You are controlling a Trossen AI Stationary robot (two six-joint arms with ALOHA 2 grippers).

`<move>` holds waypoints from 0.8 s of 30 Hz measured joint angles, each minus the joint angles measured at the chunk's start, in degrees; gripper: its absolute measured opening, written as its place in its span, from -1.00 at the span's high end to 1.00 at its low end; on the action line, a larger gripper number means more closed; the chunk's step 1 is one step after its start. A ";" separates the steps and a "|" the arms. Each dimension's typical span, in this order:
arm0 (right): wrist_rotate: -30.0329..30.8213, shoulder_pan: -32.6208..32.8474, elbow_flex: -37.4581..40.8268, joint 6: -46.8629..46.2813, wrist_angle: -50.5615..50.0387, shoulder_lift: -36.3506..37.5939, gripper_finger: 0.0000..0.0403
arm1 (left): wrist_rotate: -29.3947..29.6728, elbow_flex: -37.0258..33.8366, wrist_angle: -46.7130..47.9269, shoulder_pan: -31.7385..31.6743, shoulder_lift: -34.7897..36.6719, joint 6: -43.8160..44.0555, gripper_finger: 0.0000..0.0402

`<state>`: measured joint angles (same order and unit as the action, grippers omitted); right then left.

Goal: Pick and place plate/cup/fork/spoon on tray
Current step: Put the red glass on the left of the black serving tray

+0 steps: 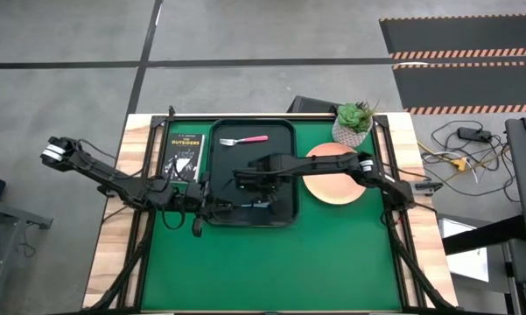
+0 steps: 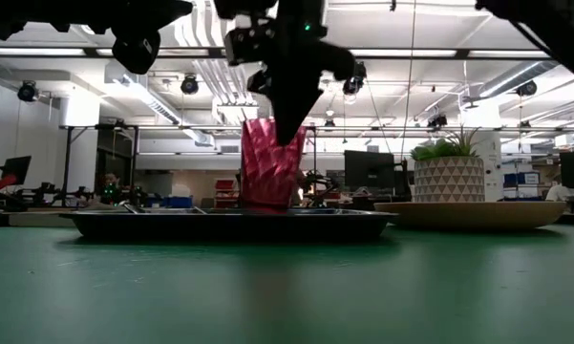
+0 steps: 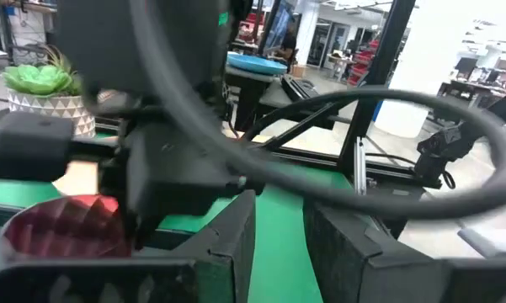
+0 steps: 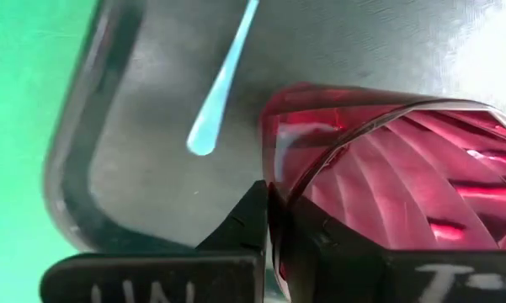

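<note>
Fingers of the right gripper pinch the rim of the cup, which stands upright inside the tray beside the spoon. The left gripper, at the tray's near-left corner, is parted.

Book cover, top line reads "OUTSIDERS" with a small word above it, likely "THE"; rest of the cover print is too small to read. Right gripper fingers carry white handwritten marks: "UN" on one, a "J"-like stroke on the other, cut off by the frame edge. No other legible text, labels or numbers in any view.
</note>
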<state>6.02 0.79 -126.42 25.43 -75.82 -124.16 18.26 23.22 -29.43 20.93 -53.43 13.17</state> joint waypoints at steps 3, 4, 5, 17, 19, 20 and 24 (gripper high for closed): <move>0.02 -0.95 -0.52 1.61 1.25 -0.73 0.96 | 0.00 -0.02 0.00 0.00 0.00 0.00 0.58; 0.01 -1.26 -0.59 2.07 1.80 -0.78 0.96 | 0.00 -0.02 0.03 0.00 0.00 -0.02 0.58; 0.02 -1.57 -0.60 2.50 2.32 -0.79 0.96 | 0.00 -0.02 0.01 0.00 0.00 -0.02 0.58; -2.01 -3.46 -0.20 4.38 8.00 -0.79 0.96 | 0.00 -0.13 0.06 0.09 -0.26 0.01 0.58; -3.62 -3.46 -0.05 5.36 8.91 -0.82 0.95 | 0.00 -0.13 0.06 0.09 -0.26 0.00 0.58; -3.93 -3.46 -0.05 5.49 9.81 -1.04 0.94 | 0.00 -0.13 0.04 0.09 -0.26 0.00 0.58; -4.11 -3.46 0.21 4.62 11.47 -1.45 0.86 | 0.00 -0.13 -0.04 0.09 -0.20 0.00 0.58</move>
<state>1.91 -2.68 -126.21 30.04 -64.35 -125.61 18.26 23.09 -29.47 21.02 -53.63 13.17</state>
